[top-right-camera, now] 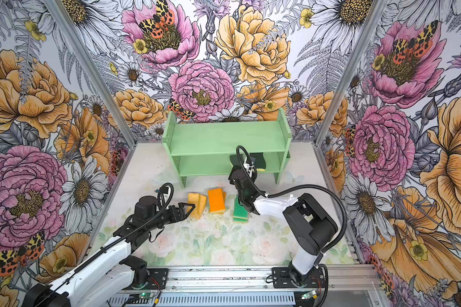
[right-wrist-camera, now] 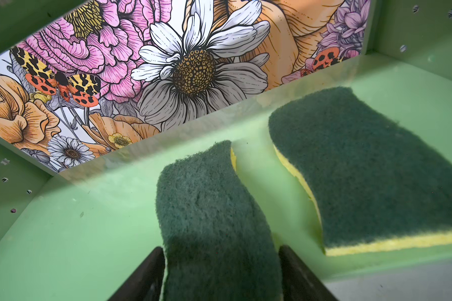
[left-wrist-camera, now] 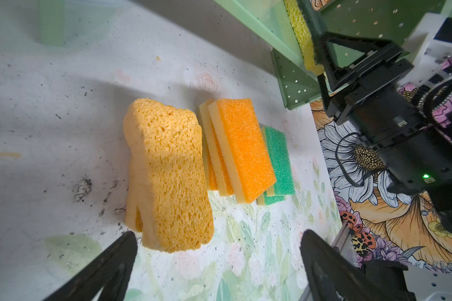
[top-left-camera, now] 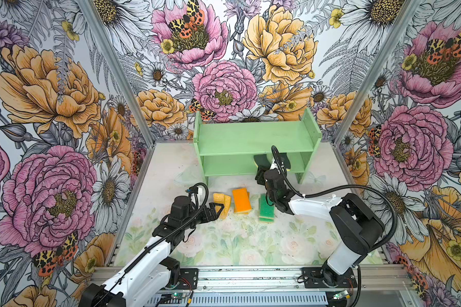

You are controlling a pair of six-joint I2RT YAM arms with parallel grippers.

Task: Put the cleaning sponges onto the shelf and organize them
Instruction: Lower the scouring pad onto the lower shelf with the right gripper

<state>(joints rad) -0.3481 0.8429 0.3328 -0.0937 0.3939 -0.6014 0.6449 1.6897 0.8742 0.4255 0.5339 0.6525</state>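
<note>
**Reporter:** From the left, what's in the shot?

**Arm:** My left fingers (left-wrist-camera: 110, 265) are spread wide and empty, just beside two porous yellow sponges (left-wrist-camera: 167, 169) that lean together on the desk (top-left-camera: 224, 244). Next comes the orange-topped stack (left-wrist-camera: 243, 148), then the green-topped pair (left-wrist-camera: 278, 159). At right, my right fingers (right-wrist-camera: 144, 278) flank a wavy dark-green sponge (right-wrist-camera: 212, 221) on the lower tier of the shelf (top-left-camera: 250, 138), beside its twin (right-wrist-camera: 371, 166). Whether they are pressing or slack, I cannot tell.

**Reporter:** What might spoil it?

**Arm:** That sponge's near end pokes past the front lip. As I back out, a finger could snag the scouring face and drag it onto the desk, or knock the twin askew. On the left, closing on the leaning pair could catch both sponges or topple them into the orange-topped stack.
</note>
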